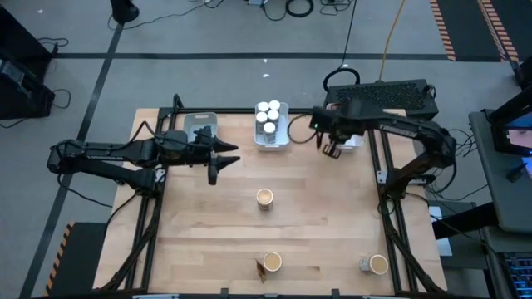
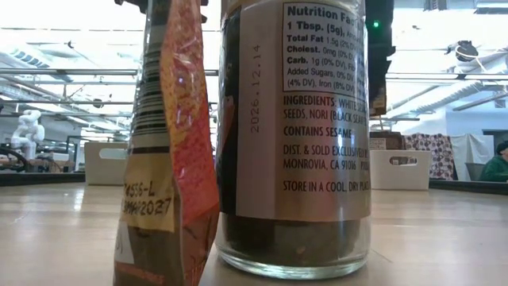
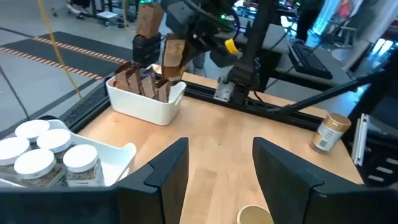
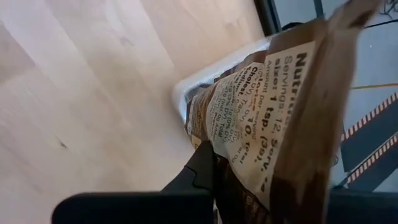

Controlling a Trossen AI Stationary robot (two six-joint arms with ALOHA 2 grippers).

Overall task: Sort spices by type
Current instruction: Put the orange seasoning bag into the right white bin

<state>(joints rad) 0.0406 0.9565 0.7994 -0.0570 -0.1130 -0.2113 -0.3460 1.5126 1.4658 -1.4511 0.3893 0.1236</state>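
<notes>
My right gripper [image 1: 331,149] is shut on a dark brown crinkled pouch [image 4: 273,124] at the near left corner of the white tray [image 1: 356,138] at the far right, which holds several more pouches [image 3: 142,82]. White-capped jars [image 1: 268,115] stand in the middle far tray [image 1: 271,143]. My left gripper [image 1: 221,159] hangs open with nothing between its fingers, near the grey tray [image 1: 199,124] at the far left. Tan-topped tubs [image 1: 264,197] [image 1: 271,262] [image 1: 378,264] stand on the table. Right in front of the low camera stand another pouch [image 2: 167,159] and a jar [image 2: 294,135]. My right gripper pinches the pouch between its two fingers [image 4: 199,171], at the end of the pouch next to them [image 4: 239,177]. The fingers point steeply down. The pouch reaches out beyond the fingertips, its printed label showing, lifted clear above the tray.
A gold-capped jar [image 3: 329,130] stands near the table's right edge by the frame rail. A small pouch [image 1: 259,267] lies beside the near middle tub. Bare wood lies in the table's middle, between the two arms.
</notes>
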